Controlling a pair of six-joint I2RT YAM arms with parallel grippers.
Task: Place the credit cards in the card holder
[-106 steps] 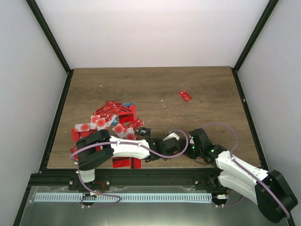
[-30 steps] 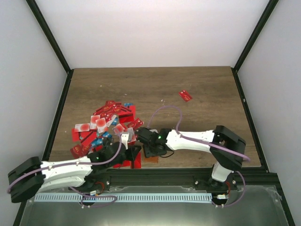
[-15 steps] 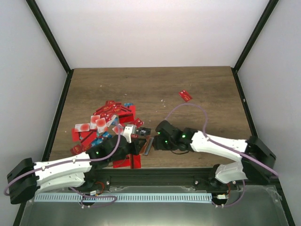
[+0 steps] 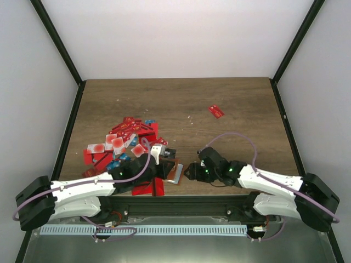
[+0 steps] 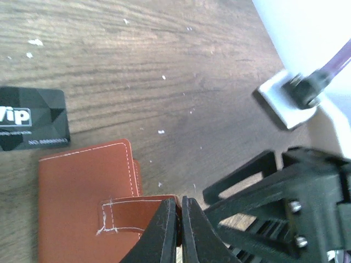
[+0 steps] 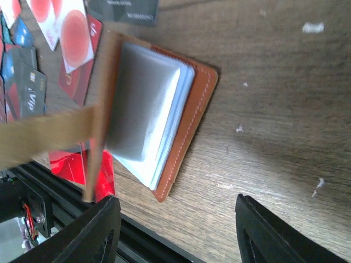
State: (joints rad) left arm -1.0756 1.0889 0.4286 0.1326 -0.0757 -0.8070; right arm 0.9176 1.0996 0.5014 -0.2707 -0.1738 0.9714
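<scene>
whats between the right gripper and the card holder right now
Only bare wooden table with a few pale specks, as the right wrist view shows; the open right gripper hangs just short of the card holder.

Wooden table (image 4: 230, 98) — white walls (image 4: 175, 33)

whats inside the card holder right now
The open card holder shows a stack of pale greyish sleeves. No card shows on the top one; anything between them is hidden.

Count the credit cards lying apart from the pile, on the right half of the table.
1: a red card lies alone toward the far right; the right arm may hide others.
</scene>
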